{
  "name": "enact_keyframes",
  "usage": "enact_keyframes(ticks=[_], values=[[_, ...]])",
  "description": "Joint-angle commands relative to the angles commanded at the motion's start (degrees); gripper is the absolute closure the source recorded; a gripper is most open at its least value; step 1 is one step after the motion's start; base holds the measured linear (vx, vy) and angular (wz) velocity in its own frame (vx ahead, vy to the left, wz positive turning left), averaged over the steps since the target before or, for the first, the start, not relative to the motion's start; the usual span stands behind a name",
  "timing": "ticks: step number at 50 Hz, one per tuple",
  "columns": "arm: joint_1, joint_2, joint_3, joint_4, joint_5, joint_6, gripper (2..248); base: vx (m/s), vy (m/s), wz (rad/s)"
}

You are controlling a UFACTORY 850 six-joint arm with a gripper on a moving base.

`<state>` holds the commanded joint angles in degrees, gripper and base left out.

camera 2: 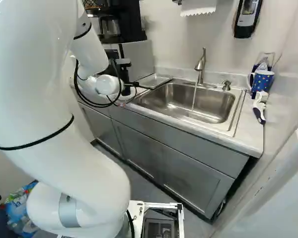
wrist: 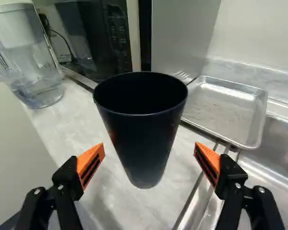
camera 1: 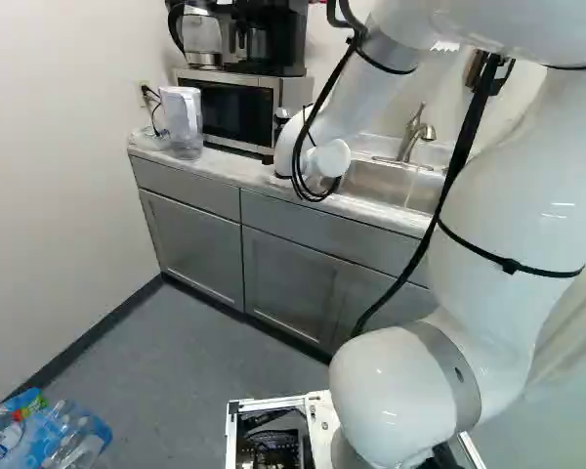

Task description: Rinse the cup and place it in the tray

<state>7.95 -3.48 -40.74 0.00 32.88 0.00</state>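
Note:
In the right base view my gripper (camera 2: 127,90) shows as a small dark part past the white wrist, over the counter left of the sink. The wrist view has the gripper (wrist: 150,152) open, its orange pads wide apart. Upright on the counter, a black tapered cup (wrist: 141,129) stands ahead of the gap between the fingers, touching neither pad. Its mouth faces up and the inside looks dark. A shallow metal tray (wrist: 223,112) lies beyond the cup, beside the sink (camera 2: 188,101). A thin stream of water falls from the faucet (camera 2: 200,64).
The microwave (camera 1: 236,109) and a clear water pitcher (wrist: 31,62) stand behind and beside the cup. At the sink's far side are a blue dotted mug (camera 2: 262,82) and a brush (camera 2: 260,106). The raised sink rim (wrist: 194,199) runs close beside one finger.

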Motion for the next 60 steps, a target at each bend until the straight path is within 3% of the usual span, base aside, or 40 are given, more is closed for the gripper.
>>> enact_keyframes(ticks=[60], values=[[0.2,-3.0,-3.2,0.0,0.0,0.0,3,0.000,0.000,0.000]])
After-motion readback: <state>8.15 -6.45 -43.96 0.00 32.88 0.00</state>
